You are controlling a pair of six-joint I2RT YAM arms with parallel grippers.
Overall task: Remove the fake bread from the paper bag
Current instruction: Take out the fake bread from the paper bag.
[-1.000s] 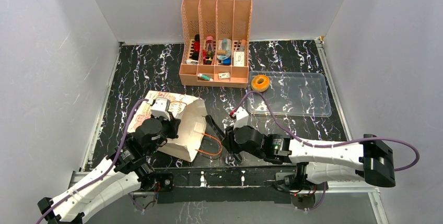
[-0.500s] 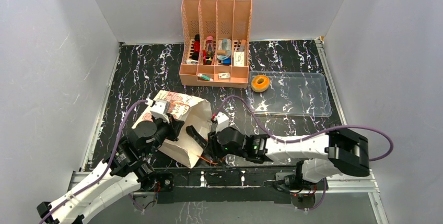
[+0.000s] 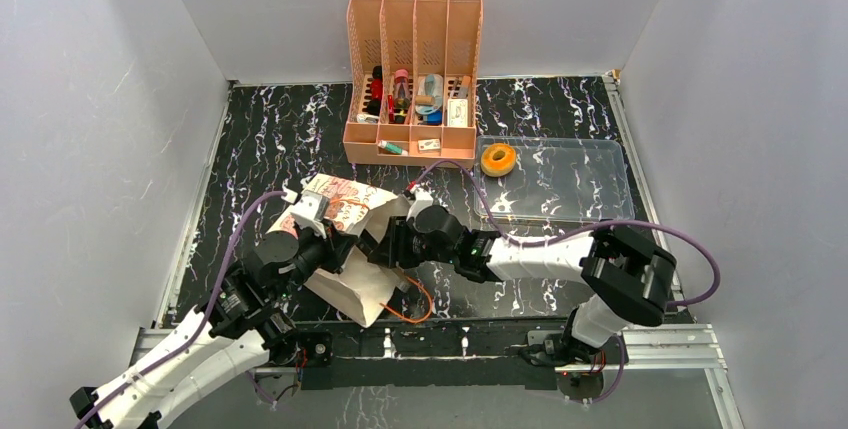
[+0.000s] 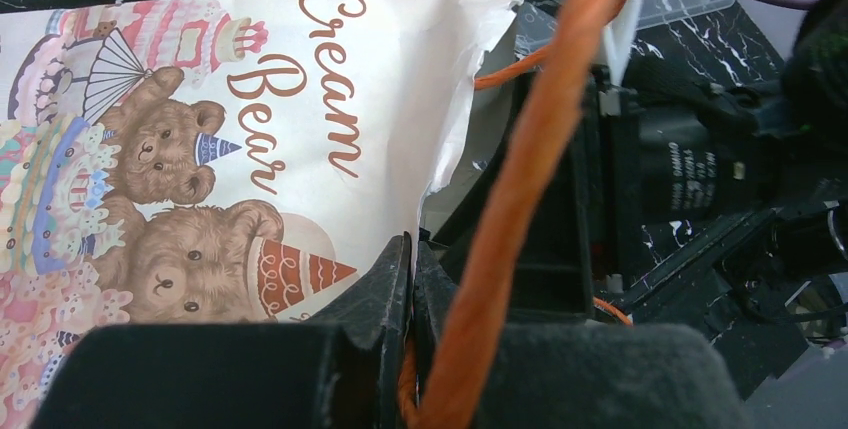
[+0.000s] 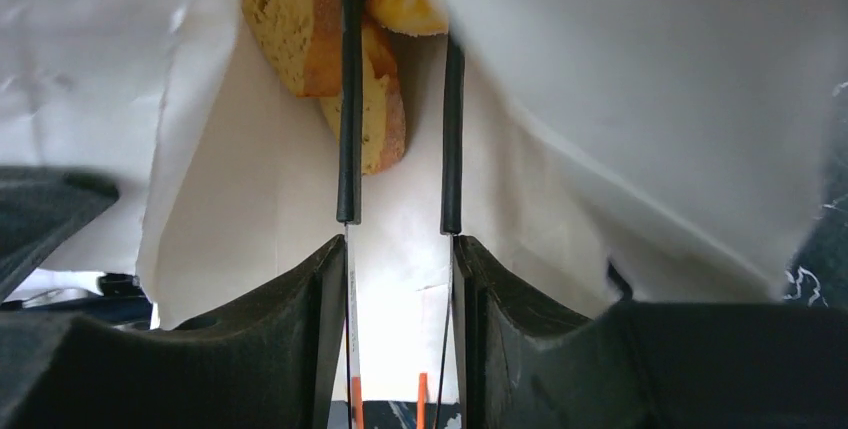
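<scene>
Our left hand [image 4: 412, 254] is clenched on the ragged upper edge of the paper bag [image 4: 300, 99], with the orange cord handle [image 4: 540, 149] running close past its fingers. Our right hand [image 5: 398, 59] sits inside the bag's mouth, fingers standing apart with nothing gripped between them (one finger crosses in front of the toast). Deeper in the bag we see brown toast slices [image 5: 290, 19] leaning on each other. The bag lies printed face up on the bench [image 3: 270, 129]. One golden ring [image 3: 497, 159] rests in the clear tray [image 3: 570, 184], well apart from the bag.
</scene>
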